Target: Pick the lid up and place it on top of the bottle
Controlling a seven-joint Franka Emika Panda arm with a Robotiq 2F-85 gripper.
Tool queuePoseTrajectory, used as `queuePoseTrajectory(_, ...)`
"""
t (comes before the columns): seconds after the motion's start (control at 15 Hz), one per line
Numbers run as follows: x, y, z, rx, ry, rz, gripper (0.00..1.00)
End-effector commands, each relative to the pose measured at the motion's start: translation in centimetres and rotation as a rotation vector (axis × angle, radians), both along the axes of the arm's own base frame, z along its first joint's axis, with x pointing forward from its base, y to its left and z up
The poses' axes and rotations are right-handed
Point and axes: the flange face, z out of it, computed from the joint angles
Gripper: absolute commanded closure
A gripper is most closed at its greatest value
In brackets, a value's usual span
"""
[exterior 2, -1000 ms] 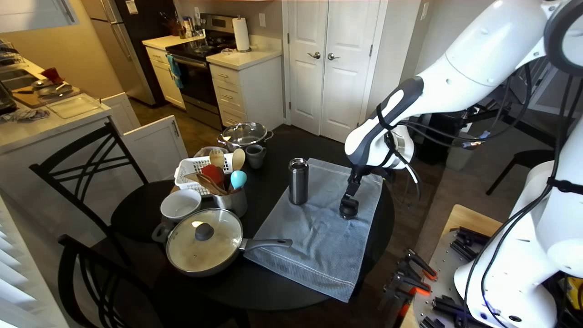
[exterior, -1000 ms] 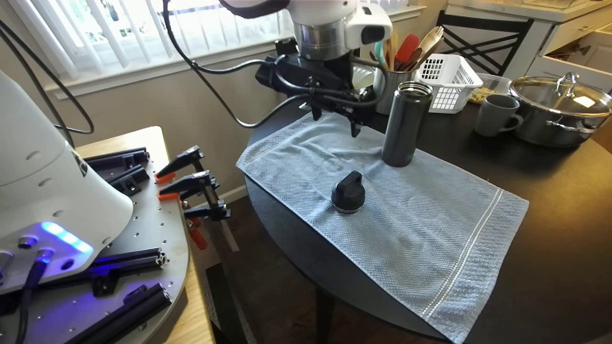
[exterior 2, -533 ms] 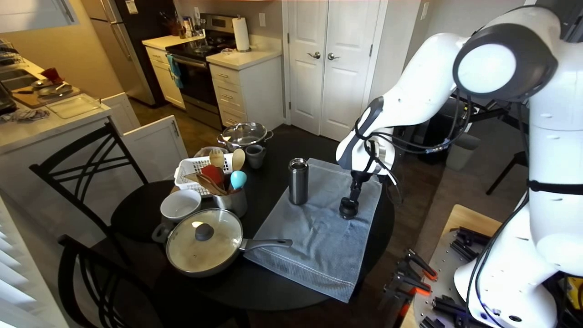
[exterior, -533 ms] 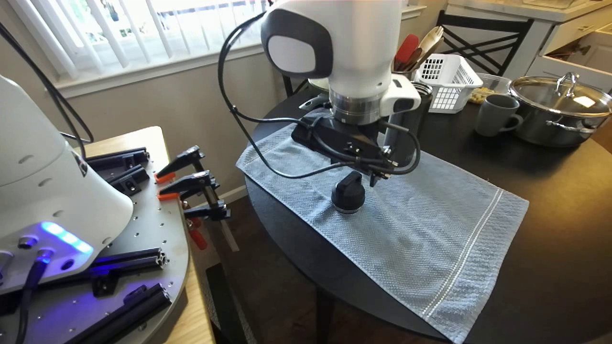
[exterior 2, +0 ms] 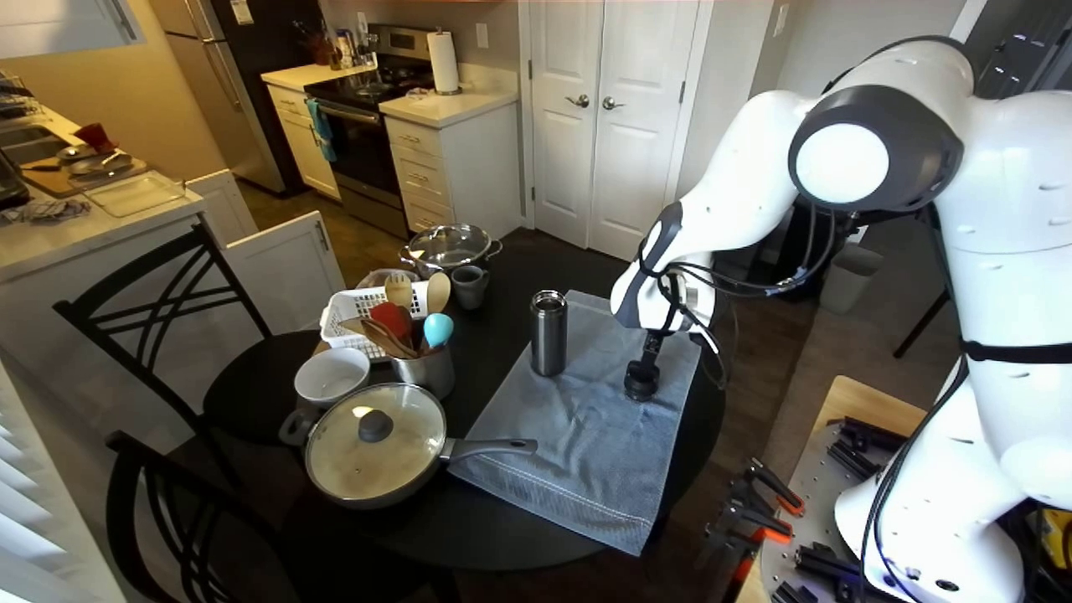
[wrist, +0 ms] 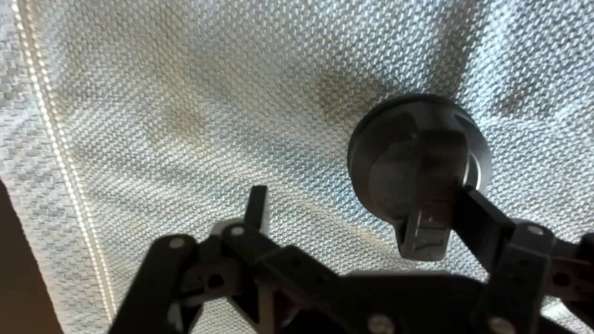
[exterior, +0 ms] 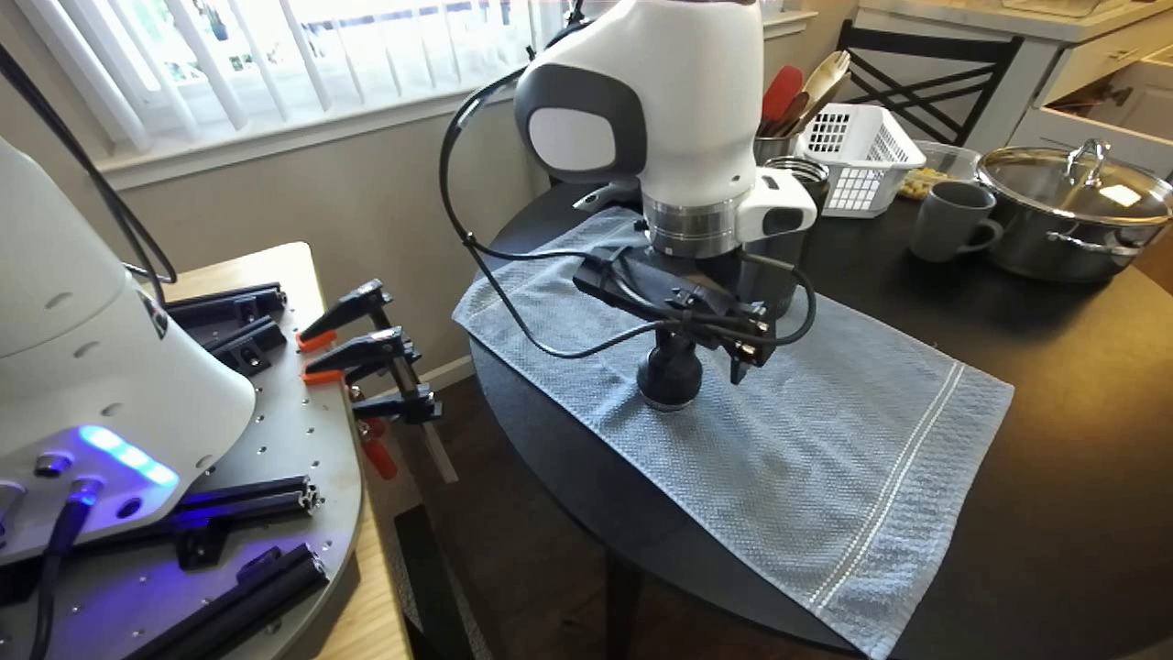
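We find the fingers (wrist: 485, 227) spread wide, the lid (wrist: 399, 167) off-centre between them, its handle (wrist: 429, 204) crosswise beside the wrist view's right-side finger.

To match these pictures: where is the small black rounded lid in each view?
In an exterior view, the small black rounded lid sits just right of and below centre.
In an exterior view, the lid lies right of and below centre.
In the wrist view, the lid is right of centre, near mid-height.
Shared landmark: the blue-grey cloth towel, beneath the lid in all three views.
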Motion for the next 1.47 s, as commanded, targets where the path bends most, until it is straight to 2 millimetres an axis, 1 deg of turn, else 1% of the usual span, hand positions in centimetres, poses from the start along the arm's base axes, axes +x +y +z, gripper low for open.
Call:
queuePoseTrajectory(0.0, -0.8, 0.6, 2.2, 0.004, -0.015, -0.044, 0.0)
queuePoseTrajectory(0.13, -0.8, 0.8, 2.0, 0.043, 0.01, -0.062, 0.0)
queuePoseTrajectory(0.47, -1.3, 1.8, 0.5, 0.169, 0.099, -0.096, 0.0)
queuePoseTrajectory(0.6, -1.0, 2.0, 0.4, 0.149, 0.092, -0.094, 0.0)
queuePoseTrajectory(0.8, -0.2, 2.1, 0.8, 0.114, 0.061, -0.062, 0.0)
queuePoseTrajectory(1.0, 0.5, 2.8, 1.0, 0.101, 0.041, -0.026, 0.0)
queuePoseTrajectory(1.27, 0.9, 3.7, -0.1, 0.108, 0.049, -0.008, 0.0)
queuePoseTrajectory(1.4, 0.9, 3.8, -0.4, 0.105, 0.056, -0.006, 0.0)
